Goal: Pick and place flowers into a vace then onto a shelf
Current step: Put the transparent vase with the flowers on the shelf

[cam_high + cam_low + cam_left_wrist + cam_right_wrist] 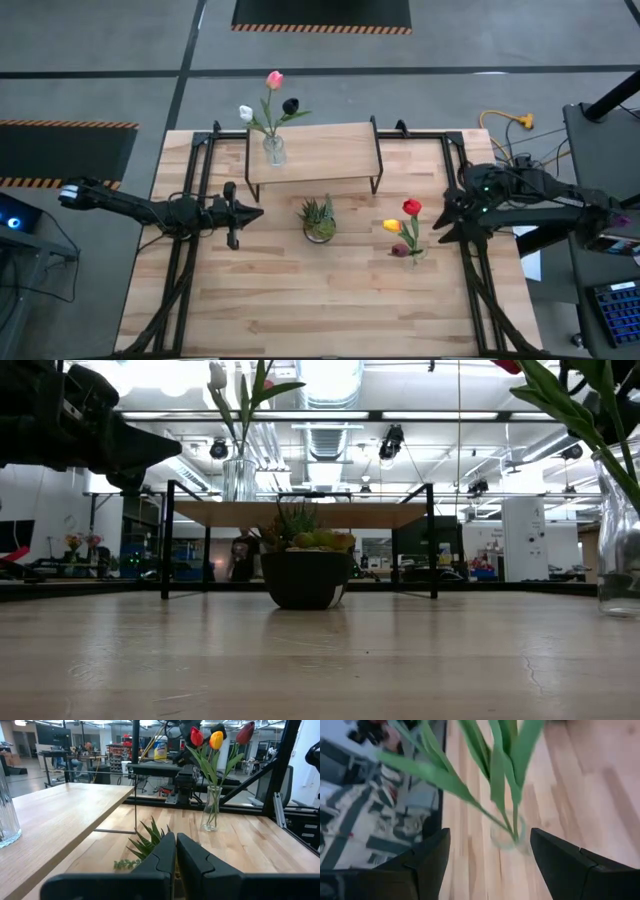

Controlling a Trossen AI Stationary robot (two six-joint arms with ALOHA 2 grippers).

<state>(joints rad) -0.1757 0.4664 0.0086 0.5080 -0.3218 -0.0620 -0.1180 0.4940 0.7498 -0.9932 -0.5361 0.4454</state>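
A red, a yellow and a maroon tulip (405,222) stand in a clear glass vase (210,815) on the table, right of the middle. My right gripper (446,220) hangs open just right of them. In the right wrist view its fingers (432,855) stand on either side of the vase (506,836) and green stems, above them and apart. A second vase (273,150) with white, pink and dark tulips stands on the left end of the shelf (330,150). My left gripper (252,212) is shut, level, left of the potted plant, holding nothing.
A small spiky potted plant (319,220) sits on the table in front of the shelf, between my two grippers. The shelf's black legs (377,185) stand at its corners. Black frame rails (190,190) run along the table's left and right sides.
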